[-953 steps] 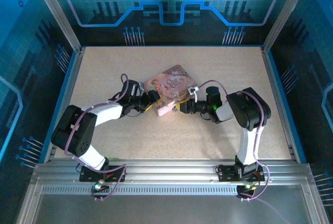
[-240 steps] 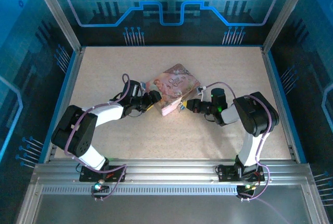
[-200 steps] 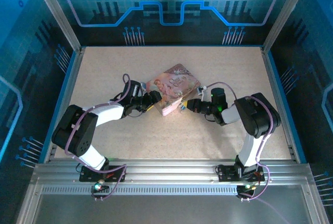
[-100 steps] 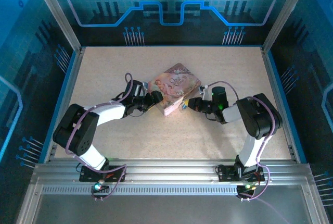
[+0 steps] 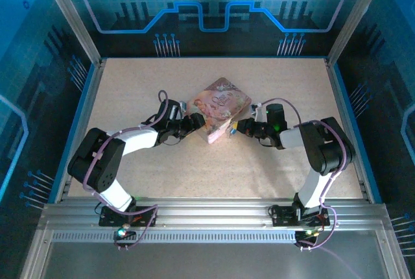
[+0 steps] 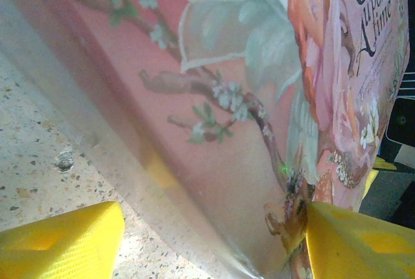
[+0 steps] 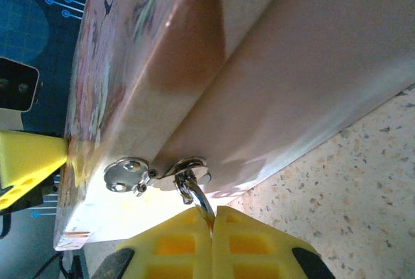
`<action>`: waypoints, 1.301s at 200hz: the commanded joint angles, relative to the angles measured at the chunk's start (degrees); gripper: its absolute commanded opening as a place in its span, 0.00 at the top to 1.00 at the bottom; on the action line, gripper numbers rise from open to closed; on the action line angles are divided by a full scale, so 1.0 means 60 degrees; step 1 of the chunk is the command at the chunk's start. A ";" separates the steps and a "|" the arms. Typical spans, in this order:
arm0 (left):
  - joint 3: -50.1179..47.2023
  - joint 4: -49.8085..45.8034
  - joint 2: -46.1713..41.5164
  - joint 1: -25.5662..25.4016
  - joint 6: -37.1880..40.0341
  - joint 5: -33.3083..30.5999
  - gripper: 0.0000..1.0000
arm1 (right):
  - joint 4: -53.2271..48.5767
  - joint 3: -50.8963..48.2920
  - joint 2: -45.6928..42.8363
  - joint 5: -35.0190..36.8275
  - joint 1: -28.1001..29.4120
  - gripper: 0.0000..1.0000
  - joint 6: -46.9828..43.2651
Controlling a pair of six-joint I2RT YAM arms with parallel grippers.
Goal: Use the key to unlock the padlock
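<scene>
A pink illustrated tin box [image 5: 220,105] lies mid-table. My left gripper [image 5: 198,123] straddles its left corner. In the left wrist view one yellow finger [image 6: 353,240] presses on the lid of the box [image 6: 246,97], and the other finger [image 6: 65,243] sits by its lower edge at table level. My right gripper [image 5: 235,128] is at the box's near right side. It [image 7: 213,217] is shut on the padlock's thin silvery shackle [image 7: 194,194], which hangs from the chrome hasp [image 7: 159,172]. The padlock's blue body shows just below the fingertips. The key is hidden.
A speckled beige tabletop [image 5: 194,169] surrounds the box, fenced by metal rails and blue walls [image 5: 84,104]. The arm bases stand at the near edge [image 5: 207,211]. The box's smooth side wall [image 7: 292,78] faces the right wrist camera.
Both grippers and the box have shifted a little toward the far right. The right forearm has swung outward to the right. The left gripper's opening has not changed, but the right gripper has closed.
</scene>
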 commanded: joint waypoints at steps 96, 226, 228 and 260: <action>-0.0290 -0.1622 0.0456 0.0055 0.0314 -0.0807 0.27 | -0.0516 0.0956 -0.0261 0.0685 -0.0798 1.00 0.0520; -0.0282 -0.1539 0.0171 0.0055 0.0280 -0.0753 0.24 | -0.1521 0.1048 -0.1072 0.1500 -0.1193 1.00 0.0178; -0.0289 -0.1538 0.0127 0.0055 0.0285 -0.0746 0.24 | -0.1584 0.1035 -0.1110 0.1506 -0.1203 1.00 0.0112; -0.0144 -0.1741 -0.0757 0.0073 0.0434 -0.0823 0.21 | -0.2700 0.0882 -0.2107 0.1461 -0.1315 1.00 -0.0739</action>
